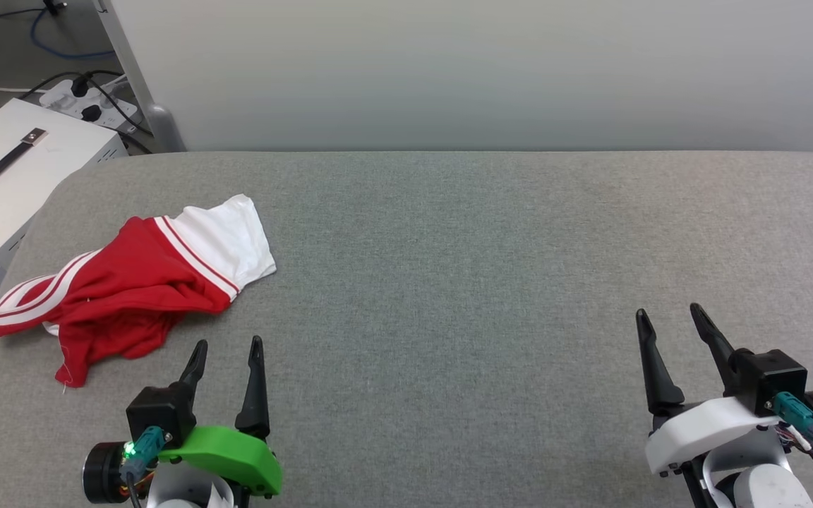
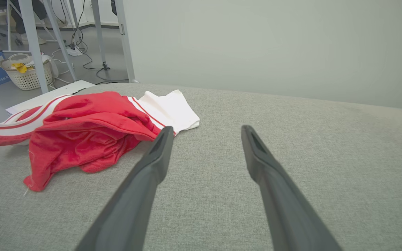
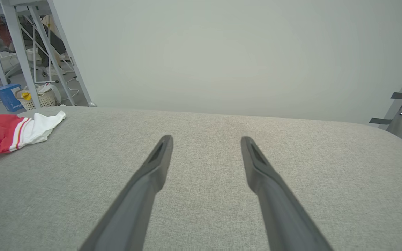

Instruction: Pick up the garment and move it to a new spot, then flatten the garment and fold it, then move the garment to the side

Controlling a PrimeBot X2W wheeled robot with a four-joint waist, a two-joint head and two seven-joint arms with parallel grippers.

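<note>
Barely begun, judging by the garment (image 1: 131, 282): crumpled in a heap near the left end of the bench (image 1: 449, 268), with the red body bunched up, one white sleeve spread toward the far side and striped trim trailing toward the left edge. Not lifted, not gripped, not flattened, not folded.

Found the left hand (image 1: 229, 342) spread wide and empty, poised just on the near side of the heap with its fingers aimed past the heap's right edge. Apart from the cloth as seen from the head. From the left wrist, one fingertip merely overlapping the sleeve seam. Not resting on the bench but held above it.

Found the right hand (image 1: 667, 310) likewise spread wide and empty, well apart from the garment, near the bench's right end.

Left to do, then, the whole sequence:
- grasp and lift
- carry to a new spot
- spread flat
- fold
- shift aside

Probably best to start with the left hand, being nearest. Plenty of bare bench between the two hands for laying the garment out.
</note>
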